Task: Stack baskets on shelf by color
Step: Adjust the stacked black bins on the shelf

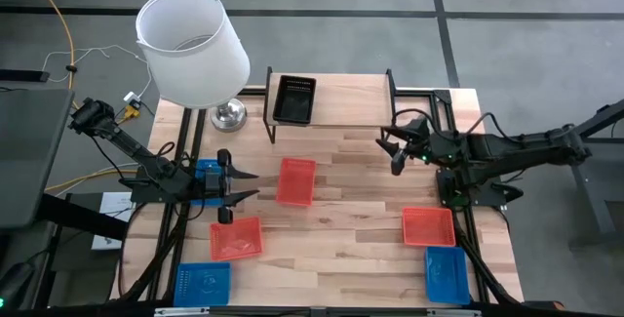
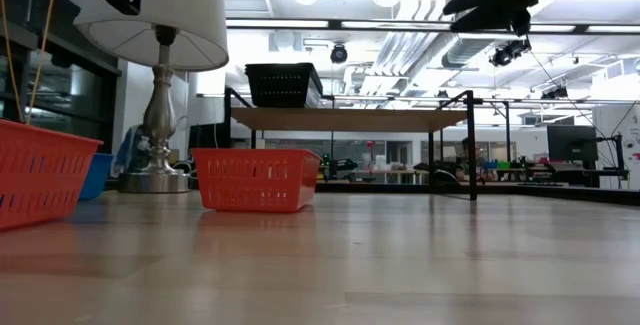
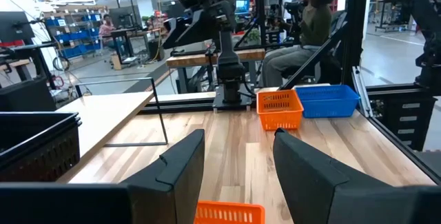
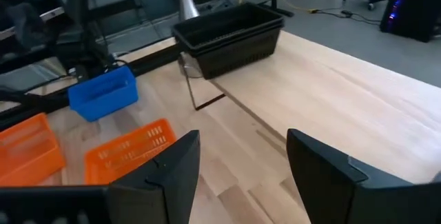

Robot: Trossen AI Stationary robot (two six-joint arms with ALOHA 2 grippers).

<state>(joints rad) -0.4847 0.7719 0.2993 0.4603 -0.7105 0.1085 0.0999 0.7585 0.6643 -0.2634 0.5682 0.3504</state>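
Tabletop [image 1: 351, 161]: light wood planks, carrying everything below.

Lamp [image 1: 192, 46]: white shade, chrome base, at the far left corner of the tabletop, just beside the shelf's left end.

Shelf [image 1: 341, 98]: wooden top on thin black legs, along the far edge of the tabletop, centred. A black basket [image 1: 293, 99] sits on its left part; the right wrist view shows a double rim, so it looks like two nested, though I cannot be sure. Rest of the shelf top bare.

Left arm: comes in from the left edge. Left gripper [image 1: 240, 186] hovers above the tabletop left of centre, fingers partly open, holding nothing. A blue basket [image 1: 207, 182] shows partly under the wrist.

Right arm: comes in from the right edge. Right gripper [image 1: 389, 147] hangs above the tabletop just off the shelf's front right leg, fingers parted, nothing between them.

Baskets on the tabletop, none stacked:
- red basket [image 1: 296, 180], near the middle, just ahead of the left gripper's fingertips, apart from them.
- second red basket [image 1: 236, 239], toward the near left, below the left gripper.
- third red basket [image 1: 429, 226], toward the near right.
- blue basket at the near right corner [image 1: 447, 274], just nearer than the third red one.
- blue basket at the near left corner [image 1: 202, 283].

Beyond the table: a seated person [image 3: 306, 24] in the left wrist view, behind the right arm's base.
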